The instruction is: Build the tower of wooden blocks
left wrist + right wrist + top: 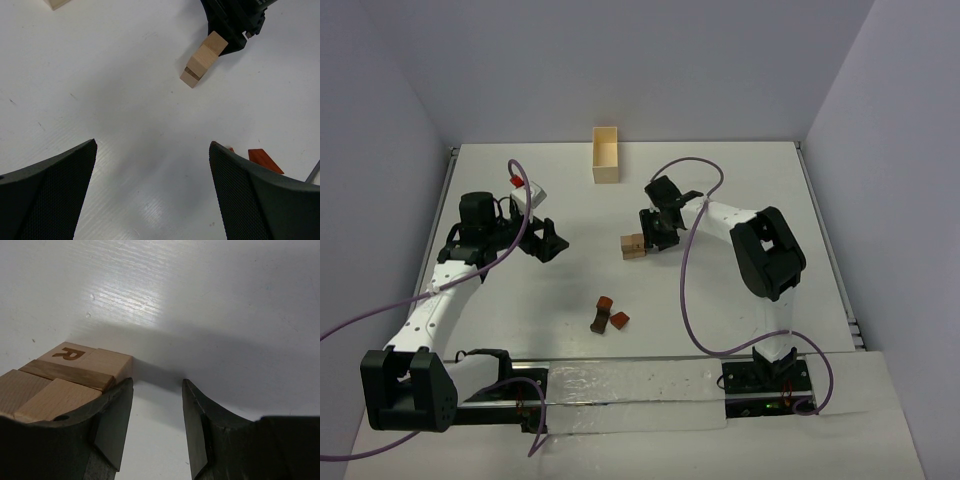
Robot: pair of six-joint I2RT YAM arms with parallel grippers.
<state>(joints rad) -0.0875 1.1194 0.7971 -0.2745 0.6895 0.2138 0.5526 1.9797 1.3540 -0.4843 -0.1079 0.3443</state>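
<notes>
While its jaws stand a little apart with nothing between them, the right gripper (156, 390) sits low on the table (225, 300). Outer face of one finger is against the tan blocks (60, 382), a lying cluster with one block stamped R and a thin dark strip across it. Well apart from that cluster, the left gripper (153, 150) is spread wide and holds nothing. Loose reddish-brown blocks (608, 315) lie nearer the arm bases, between the arms. Far edge: pale box (606, 155).

Lab test cell: white table (720, 180), plain enclosing walls (620, 60)
</notes>
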